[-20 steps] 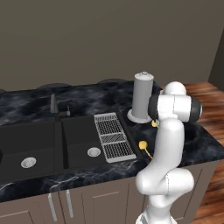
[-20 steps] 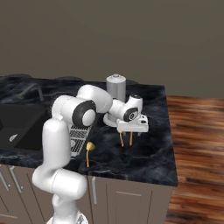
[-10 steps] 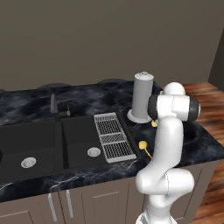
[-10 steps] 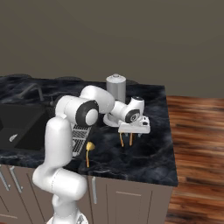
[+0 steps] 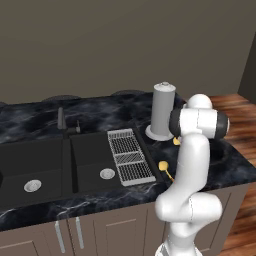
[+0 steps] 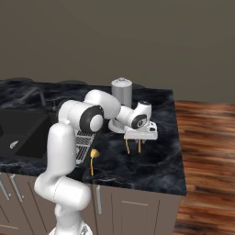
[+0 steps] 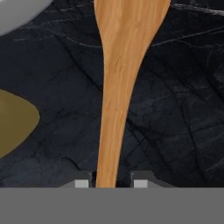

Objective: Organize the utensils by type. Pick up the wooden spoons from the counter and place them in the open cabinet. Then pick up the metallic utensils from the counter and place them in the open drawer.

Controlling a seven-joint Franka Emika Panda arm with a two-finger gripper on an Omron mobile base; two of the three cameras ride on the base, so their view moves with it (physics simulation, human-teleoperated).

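The gripper [image 7: 107, 183] has its jaws drawn in against a wooden spoon [image 7: 120, 78], which runs toward twelve o'clock over the counter [image 7: 175, 113].

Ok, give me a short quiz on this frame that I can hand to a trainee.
1. True or false: in the hand view, a wooden spoon has its handle running between the tips of the tool.
2. Which thing stands upright just right of the wire rack? A a kettle; B a tall grey cylinder; C a stack of plates.
3. Short answer: what surface does the yellow-headed utensil lie on?

Key: 1 true. 2 B. 3 the black marbled counter, near its front edge.
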